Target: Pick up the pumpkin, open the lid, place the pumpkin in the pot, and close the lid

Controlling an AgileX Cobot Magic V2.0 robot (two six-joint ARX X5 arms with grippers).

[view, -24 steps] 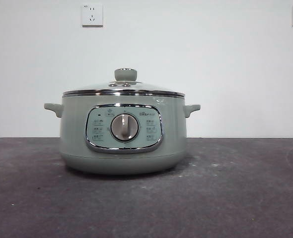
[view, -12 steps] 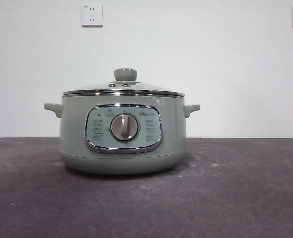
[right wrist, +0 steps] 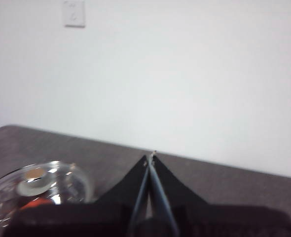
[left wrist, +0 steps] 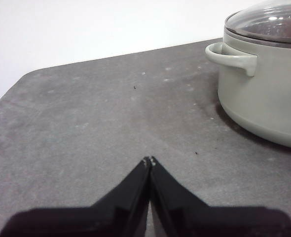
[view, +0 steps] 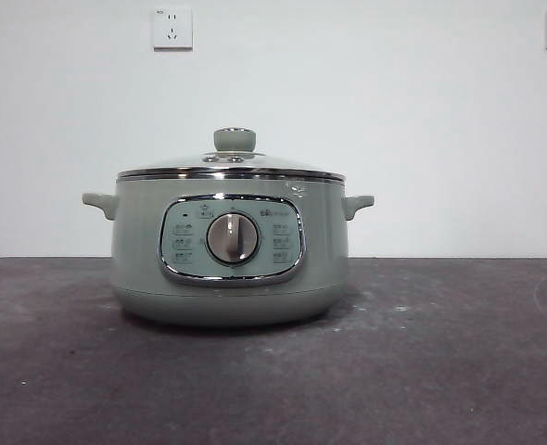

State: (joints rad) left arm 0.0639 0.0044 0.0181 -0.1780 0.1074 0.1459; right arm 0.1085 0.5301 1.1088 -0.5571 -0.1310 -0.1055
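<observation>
**A:** What is in the scene, going from left to right?

**B:** A dark grey bench (view: 459, 371) runs across the front view, with a white wall behind it and a wall socket (view: 172, 28) high on the left. In the middle stands the pot (view: 230, 246), pale sage green, a small handle on each side and a silver dial (view: 232, 237) on its front panel. The lid (view: 232, 165) sits level and closed on the rim, its round knob on top. A second socket shows at the far right edge.

**A:** Where are the two hands?

**B:** Neither appears in the front view. The left hand (left wrist: 149, 162) hovers over bare bench beside the pot, its two black jaws pressed together at the tips and holding nothing. The right hand (right wrist: 152, 157) is raised near the lid, jaws also pressed together and empty (this view is blurred).

**A:** And the pumpkin?

**B:** It is not on the bench anywhere. In the right wrist view a patch of orange shows through the glass of the lid, so the pumpkin (right wrist: 35, 203) seems to lie inside the pot, though the blur leaves only the colour to go on.

**A:** How far along is the task, then?

**B:** By my reading it looks finished: pumpkin inside, lid back on, both hands clear and empty, nothing visibly left to do
</observation>
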